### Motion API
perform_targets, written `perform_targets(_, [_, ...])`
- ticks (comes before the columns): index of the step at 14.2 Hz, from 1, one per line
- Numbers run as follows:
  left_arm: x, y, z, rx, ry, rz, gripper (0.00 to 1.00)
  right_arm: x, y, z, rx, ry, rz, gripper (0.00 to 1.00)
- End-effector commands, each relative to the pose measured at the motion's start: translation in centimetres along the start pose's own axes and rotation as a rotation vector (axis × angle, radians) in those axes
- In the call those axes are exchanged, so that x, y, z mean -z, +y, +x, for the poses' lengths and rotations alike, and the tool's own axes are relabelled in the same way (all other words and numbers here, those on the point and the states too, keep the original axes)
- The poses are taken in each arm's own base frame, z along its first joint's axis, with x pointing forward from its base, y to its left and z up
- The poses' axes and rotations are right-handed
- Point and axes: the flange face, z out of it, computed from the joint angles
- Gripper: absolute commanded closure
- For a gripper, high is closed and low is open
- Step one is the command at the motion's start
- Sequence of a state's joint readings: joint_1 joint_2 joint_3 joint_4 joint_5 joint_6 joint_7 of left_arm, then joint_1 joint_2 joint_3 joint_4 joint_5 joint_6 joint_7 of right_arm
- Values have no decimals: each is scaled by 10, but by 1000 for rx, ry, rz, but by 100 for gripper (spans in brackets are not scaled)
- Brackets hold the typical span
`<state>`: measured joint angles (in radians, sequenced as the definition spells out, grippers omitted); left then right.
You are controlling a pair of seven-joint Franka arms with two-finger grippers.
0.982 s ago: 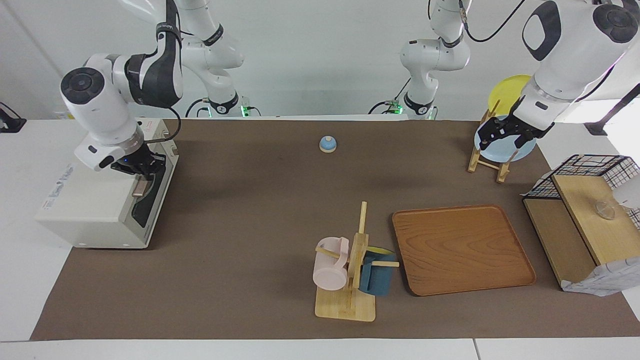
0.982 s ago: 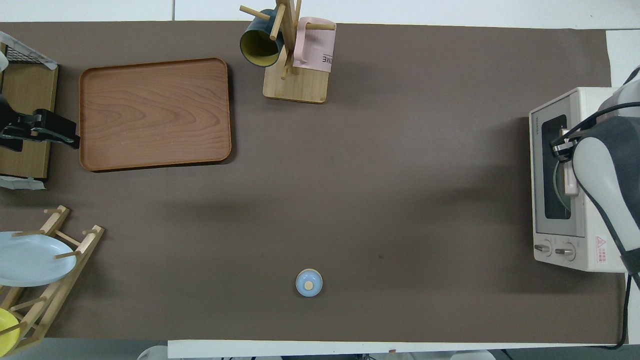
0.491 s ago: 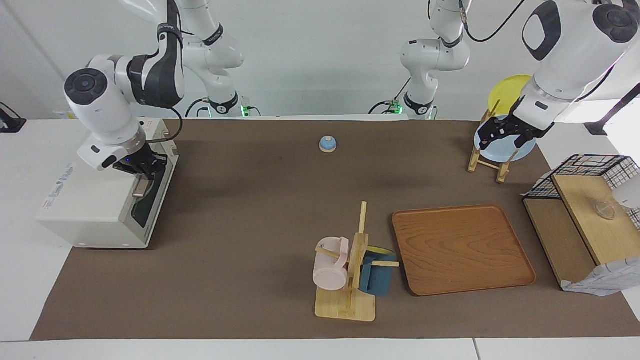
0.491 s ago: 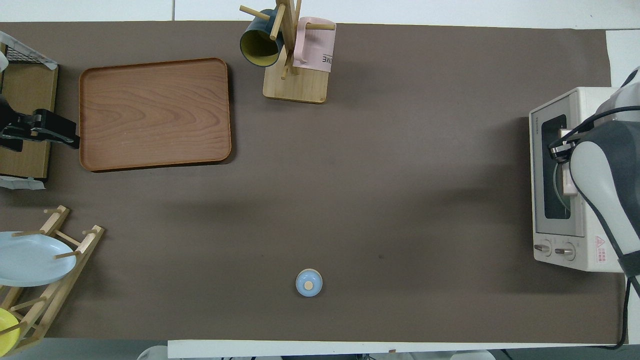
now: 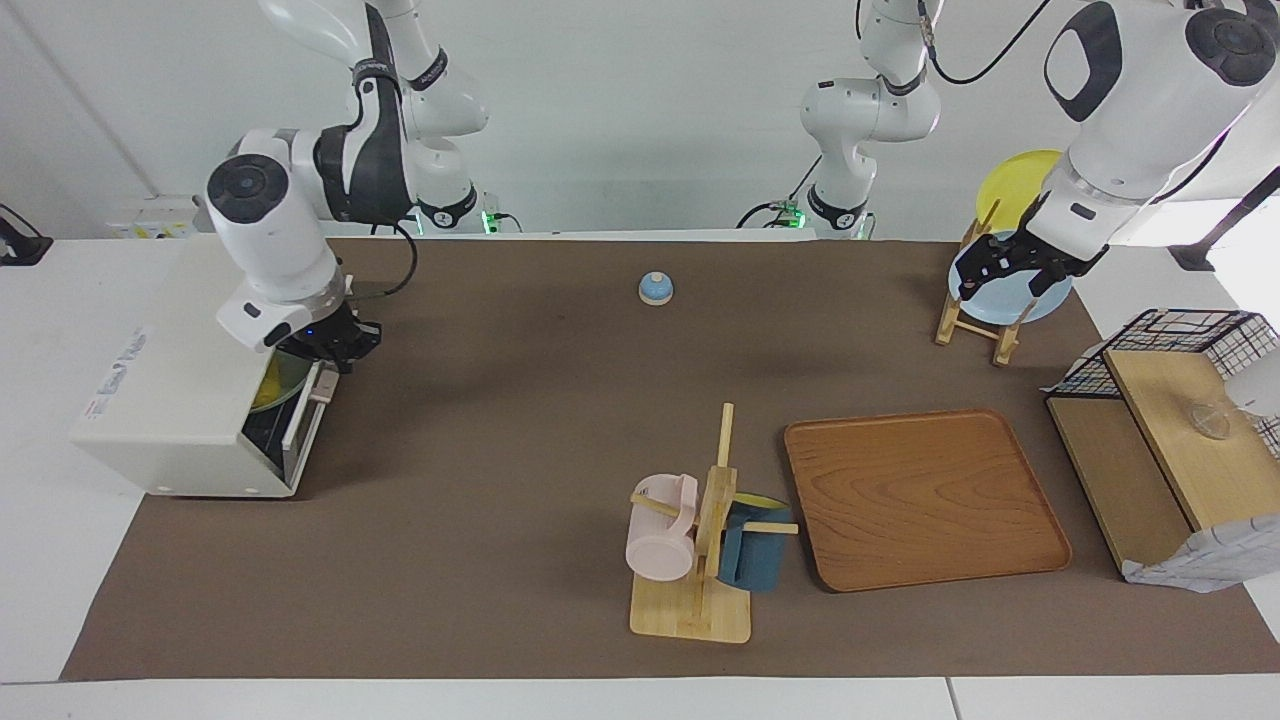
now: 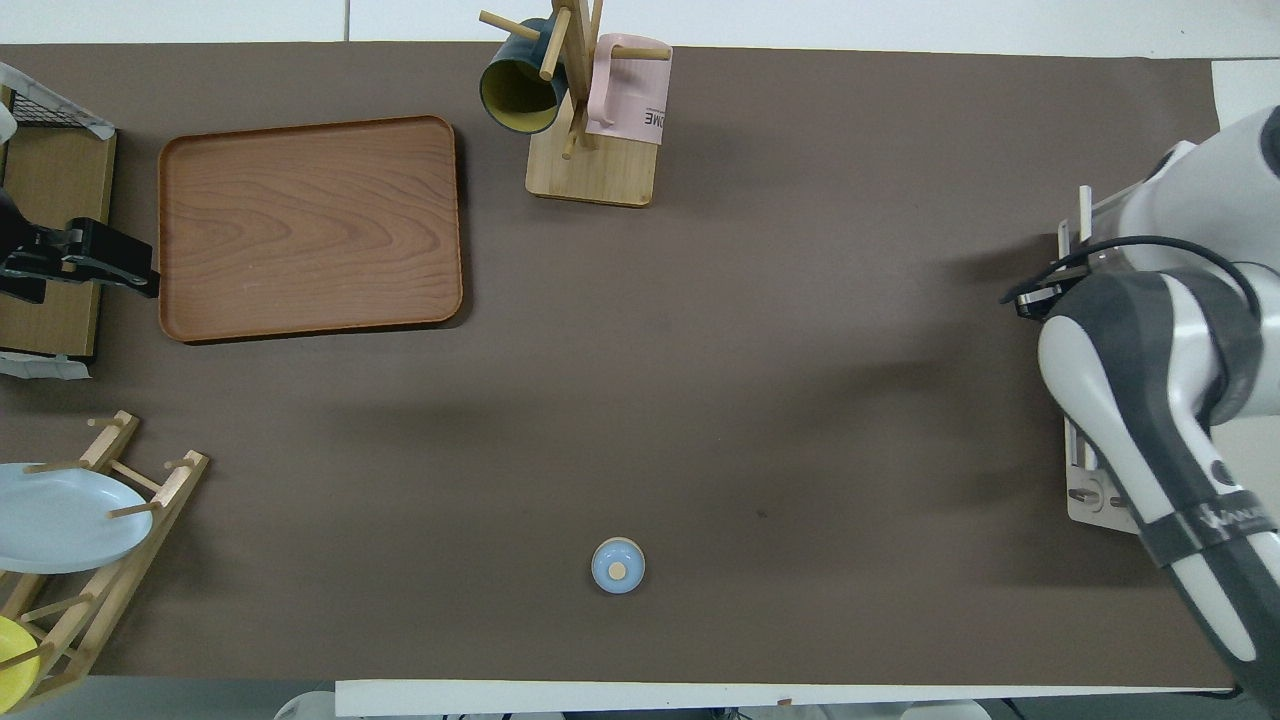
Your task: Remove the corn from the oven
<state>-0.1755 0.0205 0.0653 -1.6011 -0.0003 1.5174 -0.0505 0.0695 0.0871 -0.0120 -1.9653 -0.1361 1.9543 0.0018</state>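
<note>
Hooked at the oven (image 5: 190,400) door's handle, the right gripper (image 5: 335,352) sat pinched just above the opening — corn (image 5: 268,392) lay directly below, inside.

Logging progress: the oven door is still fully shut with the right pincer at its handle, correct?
Not shut. The facing view shows the oven door partly open, something yellow visible inside, with the right pincer at the door's handle.

Right arm (image 6: 1150,380) over oven (image 6: 1085,490)

pink mug (image 6: 628,92) reads "me"
</note>
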Motion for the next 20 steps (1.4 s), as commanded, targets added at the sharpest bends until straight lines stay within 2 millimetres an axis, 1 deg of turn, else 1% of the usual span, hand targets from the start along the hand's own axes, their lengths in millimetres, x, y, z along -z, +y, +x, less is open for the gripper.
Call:
perform_targets(1, [3,-2,0,3,-3,-3,0,-40,-1,22,-22,19,5,100])
perform_targets(5, [3,-2,0,3,-3,-3,0,-77,-22,37,-5,21,10,100])
perform_targets(7, [3,-2,0,3,-3,-3,0,-93,-27,41,-19,8,10,100])
perform_targets(11, [3,-2,0,3,-3,-3,0,-97,-37,40,-32,18,12,100])
perform_targets(13, [3,-2,0,3,-3,-3,0,-105,-40,38,-41,33,16,100])
perform_targets(14, [3,-2,0,3,-3,-3,0,-103,-45,39,-51,41,18,100])
perform_targets(15, [3,-2,0,3,-3,-3,0,-99,-55,41,-41,49,21,99])
perform_targets(16, [3,-2,0,3,-3,-3,0,-93,-65,44,-44,60,45,94])
perform_targets(17, [3,-2,0,3,-3,-3,0,-85,-75,47,-74,71,86,82])
perform_targets(18, [3,-2,0,3,-3,-3,0,-72,-85,51,-87,85,110,75])
perform_targets(19, [3,-2,-1,3,-2,-3,0,-59,-85,50,-89,87,109,61])
perform_targets(20, [3,-2,0,3,-3,-3,0,-44,-75,45,-103,80,108,49])
